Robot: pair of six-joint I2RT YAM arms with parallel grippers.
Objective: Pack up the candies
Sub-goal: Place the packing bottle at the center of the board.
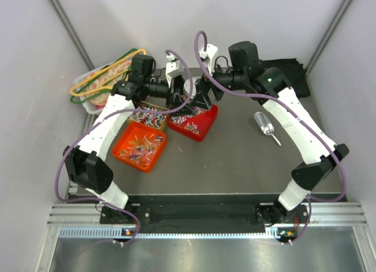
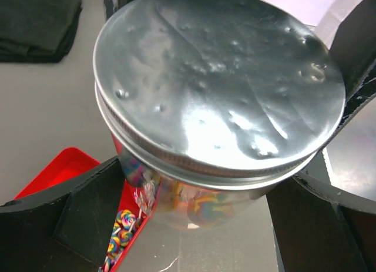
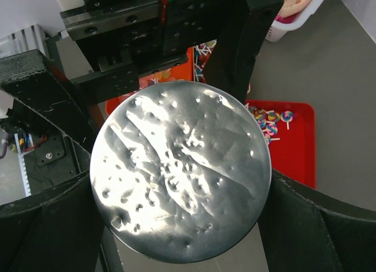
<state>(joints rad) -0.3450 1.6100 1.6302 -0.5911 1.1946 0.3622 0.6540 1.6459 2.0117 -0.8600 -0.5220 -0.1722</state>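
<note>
Because both arms meet over one small object, we rate collision as the first hazard. Above the grey table top (image 1: pixel 235 166), the left gripper (image 2: pixel 205 181) and the right gripper (image 3: pixel 182 187) work almost finger against finger. A small error in either path would knock them together.

Beside them the square red plastic tray (image 1: pixel 209 123) and the orange plastic tray (image 1: pixel 154 158) lie open, each carrying loose candies (image 1: pixel 189 126). A struck tray would scatter them across the table.

Between the grippers is the clear round jar (image 2: pixel 194 210), with more multicoloured candies visible through its wall. The left jaws stand wide and only flank the jar's body on both sides. The right jaws clamp the jar's body below the dented silver metal lid (image 2: pixel 217 78). The jar is held in the air near the red tray. We cannot tell whether the lid is going on or coming off.

Our judgement is that, if the lid is turned, the smooth wall may slip in the right jaws and the jar spin or tilt. A thin lid may also buckle under a squeeze or bind crooked on its thread. Candy sticks caught at the mouth would jam it.

As to markings, we read no brand, label or writing on lid, jar or trays. The candy wrappers are too small to read.
</note>
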